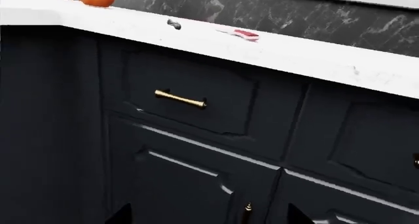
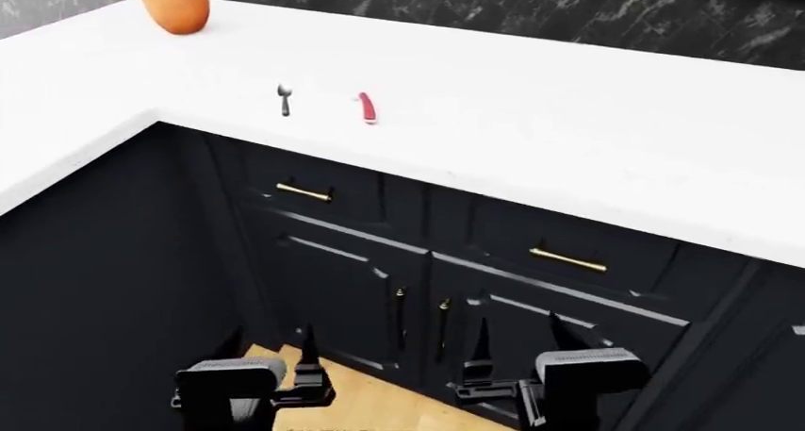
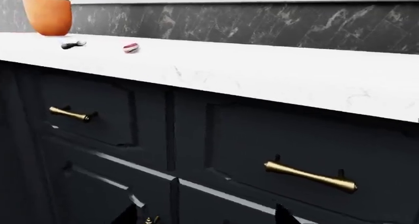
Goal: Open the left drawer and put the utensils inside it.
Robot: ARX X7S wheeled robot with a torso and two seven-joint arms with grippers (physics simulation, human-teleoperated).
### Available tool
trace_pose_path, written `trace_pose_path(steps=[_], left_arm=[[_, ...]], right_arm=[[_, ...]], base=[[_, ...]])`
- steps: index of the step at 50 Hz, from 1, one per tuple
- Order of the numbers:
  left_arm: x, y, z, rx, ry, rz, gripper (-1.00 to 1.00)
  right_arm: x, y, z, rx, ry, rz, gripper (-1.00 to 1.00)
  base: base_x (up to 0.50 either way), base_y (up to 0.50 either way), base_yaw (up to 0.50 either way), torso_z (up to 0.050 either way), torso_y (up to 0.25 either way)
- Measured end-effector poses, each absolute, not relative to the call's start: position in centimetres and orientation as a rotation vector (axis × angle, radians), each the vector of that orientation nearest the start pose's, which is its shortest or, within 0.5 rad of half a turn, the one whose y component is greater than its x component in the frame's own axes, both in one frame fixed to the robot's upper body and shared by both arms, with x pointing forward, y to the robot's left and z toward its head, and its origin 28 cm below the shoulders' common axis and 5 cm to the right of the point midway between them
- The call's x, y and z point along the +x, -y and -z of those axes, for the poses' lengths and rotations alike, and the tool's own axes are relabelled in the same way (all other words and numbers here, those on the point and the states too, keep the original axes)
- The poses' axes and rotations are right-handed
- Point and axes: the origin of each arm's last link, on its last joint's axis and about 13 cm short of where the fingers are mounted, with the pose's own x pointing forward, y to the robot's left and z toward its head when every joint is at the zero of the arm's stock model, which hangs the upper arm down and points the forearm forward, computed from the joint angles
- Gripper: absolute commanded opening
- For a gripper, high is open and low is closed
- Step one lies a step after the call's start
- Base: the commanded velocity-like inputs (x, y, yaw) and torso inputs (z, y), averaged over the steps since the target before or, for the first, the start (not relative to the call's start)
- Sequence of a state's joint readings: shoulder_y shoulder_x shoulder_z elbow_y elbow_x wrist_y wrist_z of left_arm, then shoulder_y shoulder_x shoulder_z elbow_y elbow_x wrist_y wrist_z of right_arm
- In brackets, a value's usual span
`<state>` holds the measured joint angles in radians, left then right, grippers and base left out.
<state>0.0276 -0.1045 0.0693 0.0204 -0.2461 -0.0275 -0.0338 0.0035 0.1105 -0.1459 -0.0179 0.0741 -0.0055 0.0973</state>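
The left drawer (image 2: 330,179) is shut, its brass bar handle (image 2: 303,192) under the white counter; the left wrist view faces that handle (image 1: 180,99). On the counter above lie the utensils: a spoon (image 2: 285,99) with a dark handle and a red-handled knife (image 2: 366,107), a short gap between them. The left wrist view shows the spoon (image 1: 173,24) and the knife (image 1: 244,35) too. My left gripper (image 2: 271,351) hangs open, back from the cabinet and at about counter height. My right gripper (image 2: 516,341) is also open and holds nothing.
An orange pot (image 2: 173,2) stands at the counter's back left corner. A second drawer with a brass handle (image 2: 567,259) sits to the right. Tall black cabinet doors (image 2: 346,294) fill the space below. The counter (image 2: 75,139) wraps round on the left.
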Motion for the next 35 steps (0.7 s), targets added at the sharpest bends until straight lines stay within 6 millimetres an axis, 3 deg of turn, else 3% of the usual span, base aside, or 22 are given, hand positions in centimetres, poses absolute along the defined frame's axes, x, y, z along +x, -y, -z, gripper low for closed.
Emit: trace_pose_path(steps=[3,8,11,15,20,27,35], left_arm=[[20.1,-22.3,-0.2,-0.362,-0.132,0.062,1.00],[19.7,-23.4,1.6,-0.802,-0.231,0.134,1.00],[19.3,-23.8,2.6,-0.994,-0.239,0.215,1.00],[18.8,-24.3,3.8,-1.203,-0.215,0.308,1.00],[18.3,-24.8,4.8,-1.375,-0.141,0.365,1.00],[18.0,-25.3,5.8,-1.501,-0.036,0.328,1.00],[17.8,-25.6,6.7,-1.567,0.013,0.277,1.00]], right_arm=[[21.5,9.2,-3.9,-0.025,0.027,-0.088,1.00],[24.1,8.5,-11.1,0.034,0.073,-0.137,1.00],[25.8,8.8,-14.3,0.076,-0.005,-0.129,1.00],[26.9,7.9,-18.8,0.112,-0.085,-0.147,1.00],[26.8,6.8,-23.5,0.055,-0.128,-0.215,1.00],[26.1,6.0,-27.6,-0.075,-0.119,-0.269,1.00],[25.6,5.8,-29.6,-0.170,-0.092,-0.282,1.00]], base=[[0.00,0.12,0.17,0.033,0.000],[0.00,0.00,0.00,0.000,0.000],[0.00,0.00,0.00,0.000,0.000],[0.00,0.00,0.00,0.000,0.000],[0.46,0.19,0.00,0.000,0.000],[0.46,0.19,0.00,0.000,0.000],[0.41,0.31,0.00,0.000,0.000]])
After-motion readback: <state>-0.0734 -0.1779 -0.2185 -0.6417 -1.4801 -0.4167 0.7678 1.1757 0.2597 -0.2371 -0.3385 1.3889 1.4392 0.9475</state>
